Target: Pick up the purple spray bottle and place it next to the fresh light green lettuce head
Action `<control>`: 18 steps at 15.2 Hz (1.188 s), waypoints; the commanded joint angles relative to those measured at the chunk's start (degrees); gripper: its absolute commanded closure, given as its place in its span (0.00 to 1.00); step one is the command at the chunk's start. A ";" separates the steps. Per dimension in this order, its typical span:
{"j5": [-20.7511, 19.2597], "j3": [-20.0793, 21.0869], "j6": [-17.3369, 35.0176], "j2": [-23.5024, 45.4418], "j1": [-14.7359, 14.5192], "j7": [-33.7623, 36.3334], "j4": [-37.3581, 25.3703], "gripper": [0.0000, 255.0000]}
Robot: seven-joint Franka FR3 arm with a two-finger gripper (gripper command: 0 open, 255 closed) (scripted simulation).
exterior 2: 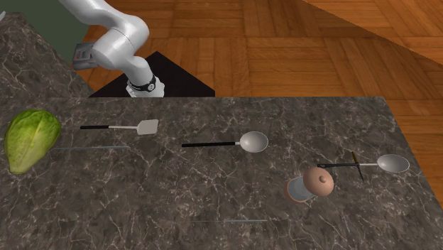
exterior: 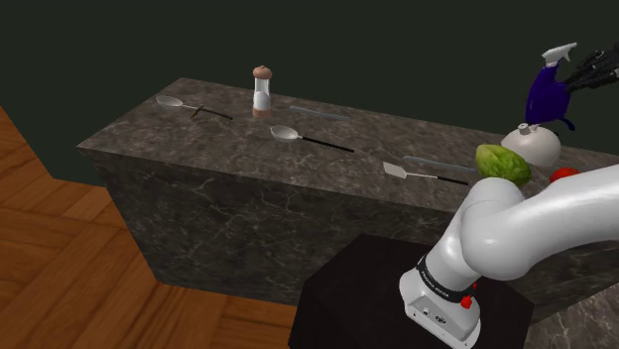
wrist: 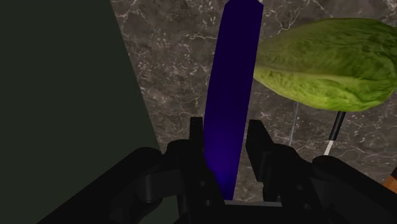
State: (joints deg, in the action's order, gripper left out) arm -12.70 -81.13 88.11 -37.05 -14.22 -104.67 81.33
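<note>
Standing here, I see the black two-finger gripper (wrist: 227, 147) clamped on the deep purple spray bottle (wrist: 232, 76). Its fingers (wrist: 197, 137) press the bottle's body from both sides. In the shoulder view the bottle (exterior: 548, 91), with its white trigger head, sits at about one o'clock from the light green lettuce head (exterior: 503, 164), and the gripper (exterior: 580, 74) reaches in from three o'clock. I cannot tell whether the bottle's base touches anything.

The lettuce lies on the dark veined stone counter (exterior: 327, 149). A white domed object (exterior: 529, 144) sits between lettuce and bottle, and something red (exterior: 563, 174) is at three o'clock of the lettuce. From the wrist, the lettuce (wrist: 331, 63) shows close beside the bottle.

Close by at nine o'clock of the lettuce lies a black-handled spatula (exterior: 395, 170) and, farther off, a silver spoon (exterior: 286, 133). Beyond them, towards ten o'clock, stands a clear shaker with a brown cap (exterior: 262, 92).
</note>
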 commanded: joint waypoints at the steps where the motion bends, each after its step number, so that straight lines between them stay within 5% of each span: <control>1: -1.30 -4.16 -1.67 -1.14 -3.75 -1.91 -4.13 1.00; 4: -3.91 -10.21 -5.26 -3.77 -10.41 -4.65 -12.47 1.00; 18: -4.97 -8.19 5.82 -5.74 -2.28 -5.82 3.19 1.00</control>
State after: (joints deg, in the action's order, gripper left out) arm -17.52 -89.34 93.08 -42.59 -16.98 -110.38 83.44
